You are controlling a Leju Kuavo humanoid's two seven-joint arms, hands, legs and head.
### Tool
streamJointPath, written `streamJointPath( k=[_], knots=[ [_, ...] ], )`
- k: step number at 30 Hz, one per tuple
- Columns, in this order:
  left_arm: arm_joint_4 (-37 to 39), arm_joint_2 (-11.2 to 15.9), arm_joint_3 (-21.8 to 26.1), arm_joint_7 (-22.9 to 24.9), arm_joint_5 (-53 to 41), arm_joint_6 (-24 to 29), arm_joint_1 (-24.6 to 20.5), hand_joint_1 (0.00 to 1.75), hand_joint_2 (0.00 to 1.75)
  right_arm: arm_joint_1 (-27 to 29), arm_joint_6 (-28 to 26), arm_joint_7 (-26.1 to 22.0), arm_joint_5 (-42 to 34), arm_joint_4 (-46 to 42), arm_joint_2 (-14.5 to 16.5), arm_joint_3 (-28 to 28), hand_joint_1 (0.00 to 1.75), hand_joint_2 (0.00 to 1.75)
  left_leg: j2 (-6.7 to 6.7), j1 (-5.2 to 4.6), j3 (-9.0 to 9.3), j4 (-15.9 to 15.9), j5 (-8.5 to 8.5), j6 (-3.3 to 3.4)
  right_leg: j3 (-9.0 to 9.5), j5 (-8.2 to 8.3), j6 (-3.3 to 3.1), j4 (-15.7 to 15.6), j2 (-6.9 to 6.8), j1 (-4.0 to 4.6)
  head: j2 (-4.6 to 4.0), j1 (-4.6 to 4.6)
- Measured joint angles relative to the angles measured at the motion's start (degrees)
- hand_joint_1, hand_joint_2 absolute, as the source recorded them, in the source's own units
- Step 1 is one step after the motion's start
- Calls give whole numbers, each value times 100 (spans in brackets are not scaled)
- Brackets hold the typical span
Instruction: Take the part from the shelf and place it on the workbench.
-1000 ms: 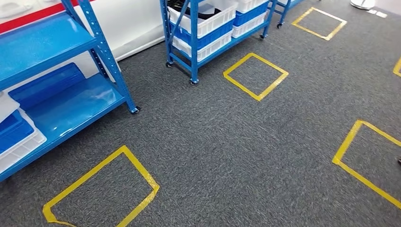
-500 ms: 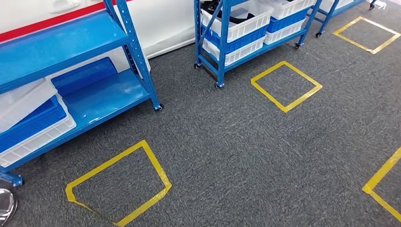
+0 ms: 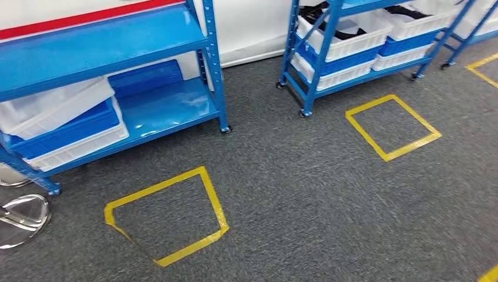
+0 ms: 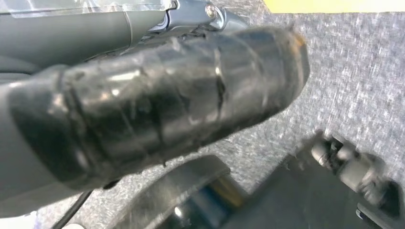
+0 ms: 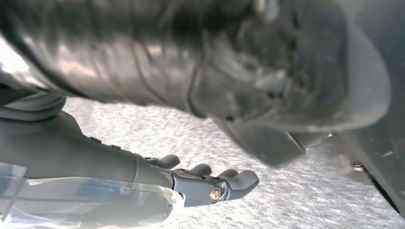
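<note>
Shelf (image 3: 117, 47) is sitting upper left of the head view; we are judging pickup not begun. Right hand (image 5: 210, 183) is hanging, fingers curled in, holding nothing; left hand's state we cannot tell.

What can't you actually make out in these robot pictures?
- Part to fetch: dark things in the white crates on the far shelf, head view, too small to name.
- Left hand: left wrist view, blurred, fingers not discernible.
- Right hand: right wrist view, backlit, a dark blurred body part fills the frame above it; grasp unclear.
- Near shelf: cut off by the frame's edge.
</note>
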Motion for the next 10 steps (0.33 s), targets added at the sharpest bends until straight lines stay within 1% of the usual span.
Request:
streamJointPath(
  k=[1,2,3,4,5,6,7,8,9,10],
  knots=[
    [0,-9,0,17,17,15,-19,0,0,7,-16,13,-26,1,1,0,0,0,-59,2,10,-8,2,13,-168,-166,14,354,158,-8,0,16],
    [0,-18,0,35,35,29,-40,0,0,17,-35,28,-55,1,1,0,0,0,-124,4,9,-2,0,21,-368,-314,26,729,232,-14,0,21],
    [0,-30,1,54,56,50,-54,0,0,26,-58,55,-93,1,1,0,0,0,-199,7,8,9,-7,20,-542,-383,40,1019,263,-18,0,28],
    [0,-37,1,73,77,73,-59,0,0,32,-78,83,-134,1,1,0,0,0,-278,11,10,24,-18,15,-636,-341,51,1127,274,-24,1,30],
    [0,-42,3,95,103,101,-60,0,0,37,-94,125,-185,1,1,-1,0,0,-361,18,13,48,-32,0,-626,-188,59,1014,285,-33,1,31],
    [0,-46,6,112,125,126,-59,0,0,40,-105,169,-236,1,1,-4,0,0,-446,28,14,82,-53,-19,-522,43,68,711,319,-49,1,32],
    [0,-48,8,124,138,144,-59,0,0,45,-115,204,-279,1,1,-8,0,0,-526,41,8,125,-80,-45,-367,244,77,336,421,-74,1,31],
    [0,-50,11,129,146,158,-64,0,0,52,-123,234,-317,2,1,-13,0,0,-595,47,-12,171,-105,-76,-239,371,91,18,597,-99,0,34],
    [0,-51,12,126,143,164,-72,0,0,56,-131,250,-350,3,2,-18,0,0,-657,49,-43,216,-127,-105,-158,430,90,-189,745,-118,0,34],
    [0,-51,12,124,141,166,-76,0,0,60,-134,257,-364,4,3,-20,0,0,-685,49,-62,240,-138,-122,-129,418,92,-263,857,-129,0,35]
  ],
)
